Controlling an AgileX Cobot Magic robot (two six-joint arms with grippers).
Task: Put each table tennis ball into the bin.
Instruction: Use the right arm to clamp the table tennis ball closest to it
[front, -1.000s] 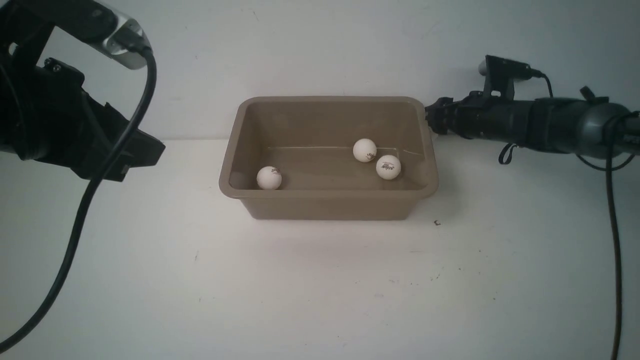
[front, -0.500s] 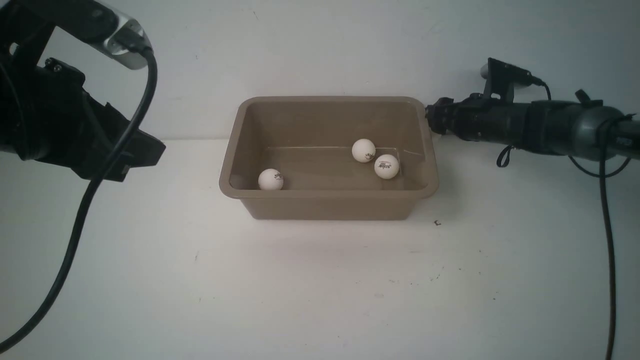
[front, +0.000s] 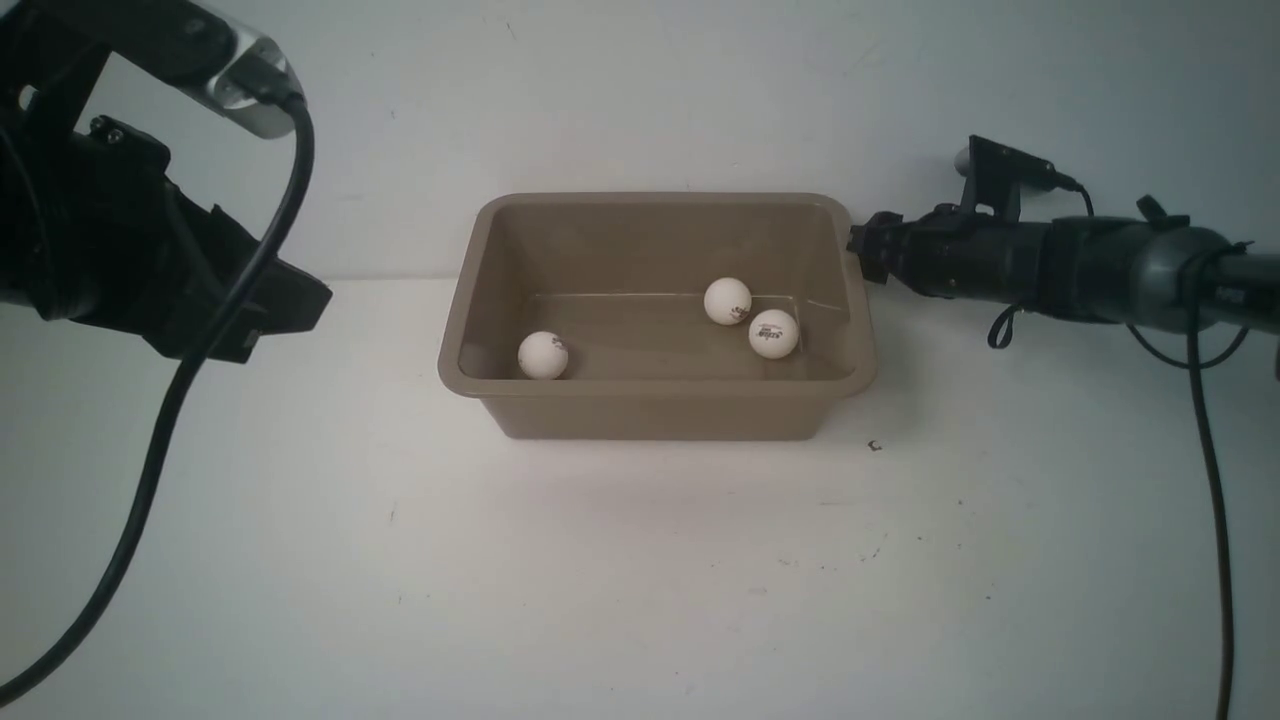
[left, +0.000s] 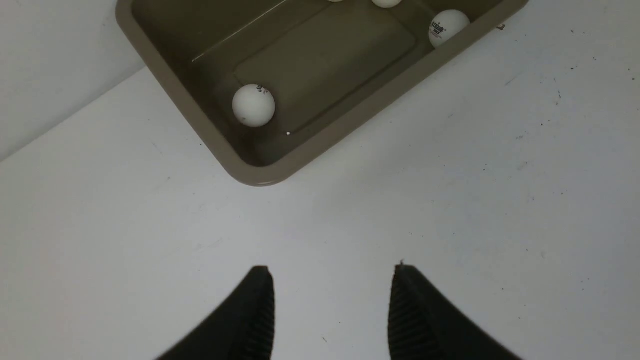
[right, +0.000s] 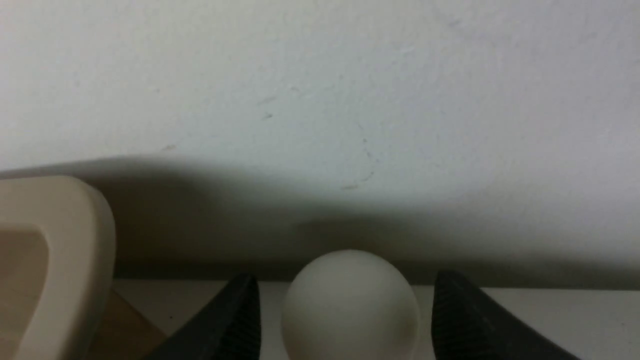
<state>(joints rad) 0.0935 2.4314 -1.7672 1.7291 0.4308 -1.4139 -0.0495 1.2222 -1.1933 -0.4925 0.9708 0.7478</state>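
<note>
One bin (front: 655, 412) at frame centre on the counter (front: 640, 580), four table tennis balls (front: 727, 301) inside it, a fifth ball (right: 350, 310) between the parted jaws of the right gripper (right: 345, 277) beside the bin's right rim, left gripper (left: 331, 269) parted, empty, at left.

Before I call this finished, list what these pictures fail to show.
- Front view: the fifth ball, between the fingers of the right gripper, is hidden by the bin or the gripper.
- Right wrist view: that ball's underside is cut off by the frame edge, so contact with the table is unclear.
- Front view: jaws of the left gripper hide partly behind a cable.
</note>
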